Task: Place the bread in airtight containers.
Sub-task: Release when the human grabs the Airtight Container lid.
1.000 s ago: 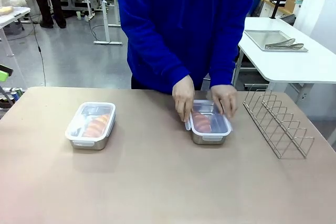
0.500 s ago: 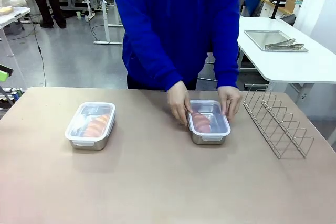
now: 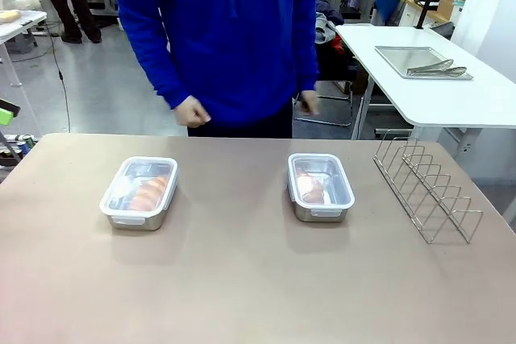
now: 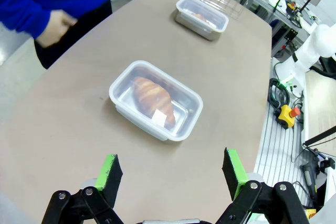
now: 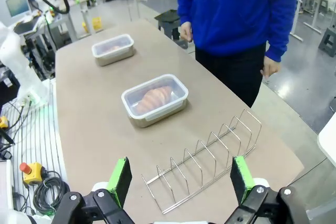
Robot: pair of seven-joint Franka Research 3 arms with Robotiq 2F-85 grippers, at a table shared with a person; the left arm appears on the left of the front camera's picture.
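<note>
Two steel airtight containers stand on the tan table, each with a clear lid on top and a golden-brown bread roll inside. The left container (image 3: 139,192) holds one roll (image 3: 147,193); the same tin (image 4: 156,99) and roll (image 4: 153,97) lie ahead of my open left gripper (image 4: 171,171). The right container (image 3: 321,187) holds the other roll (image 3: 310,190); it (image 5: 155,99) and its roll (image 5: 154,97) sit beyond my open right gripper (image 5: 180,177). Both grippers hang above the table, nothing between their fingers. The person in blue (image 3: 222,30) stands at the far edge, hands (image 3: 191,111) off the table.
A wire rack (image 3: 425,185) stands at the table's right end, and in the right wrist view the rack (image 5: 206,157) lies just ahead of the fingers. A side table at the far right carries a flat metal tray with tongs (image 3: 419,60).
The person let go of the right container's lid, pulled both hands away from the table and shifted to the left. Both containers stay where they were.
</note>
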